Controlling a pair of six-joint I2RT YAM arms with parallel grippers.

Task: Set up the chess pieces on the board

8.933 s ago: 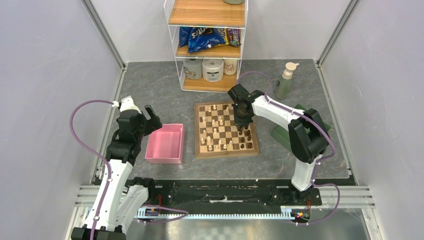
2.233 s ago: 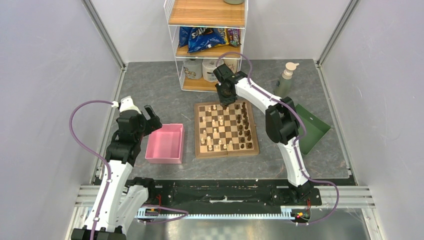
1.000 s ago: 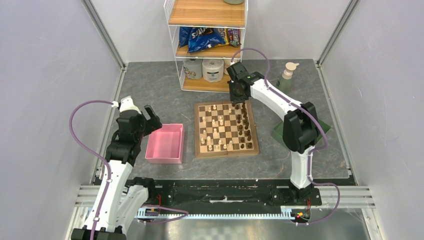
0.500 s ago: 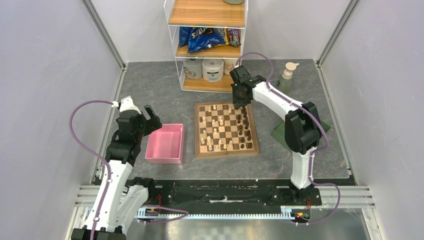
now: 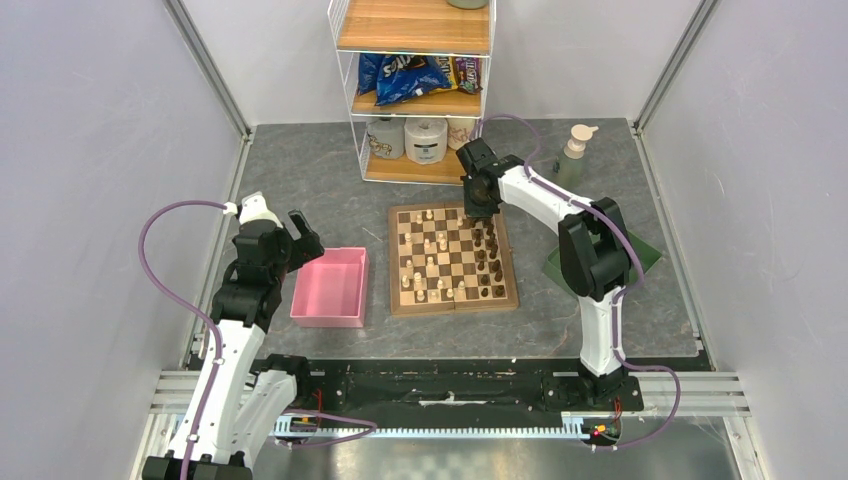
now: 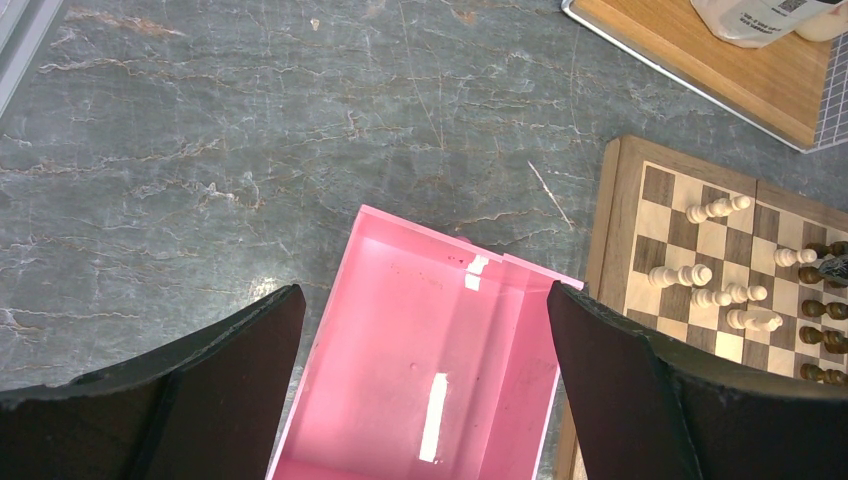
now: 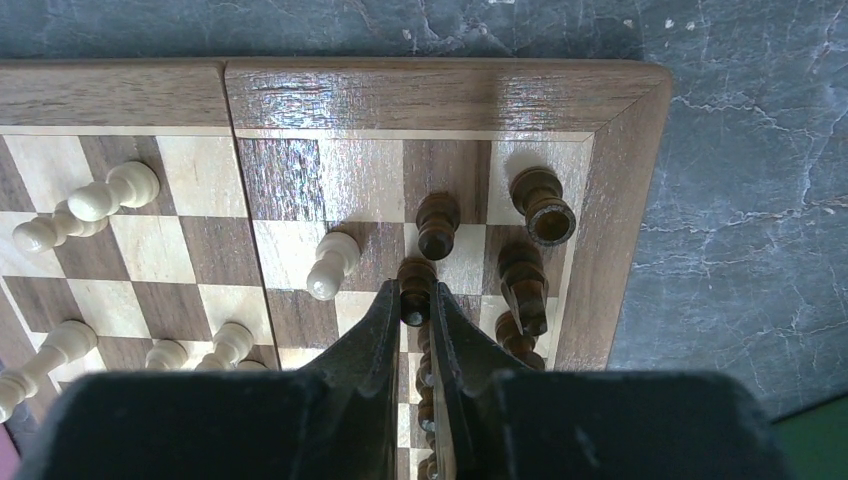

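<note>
The wooden chessboard [image 5: 452, 286] lies mid-table with cream pieces [image 5: 430, 246] on its left half and dark pieces [image 5: 492, 262] along its right side. My right gripper [image 5: 478, 208] is over the board's far right corner, shut above a dark pawn [image 7: 414, 288] that stands beside other dark pieces [image 7: 523, 277] near the board's rim [image 7: 610, 250]. A cream pawn [image 7: 331, 264] stands just left of it. My left gripper [image 5: 300, 232] is open and empty above the pink tray [image 6: 430, 360], left of the board [image 6: 612, 190].
A wire shelf unit [image 5: 415, 90] with snack bags and jars stands behind the board. A soap bottle [image 5: 570, 160] stands at the back right. A green tray [image 5: 620, 255] lies right of the board, partly behind my right arm.
My right gripper has moved from the board's right side to its far right corner. The left arm has not moved.
</note>
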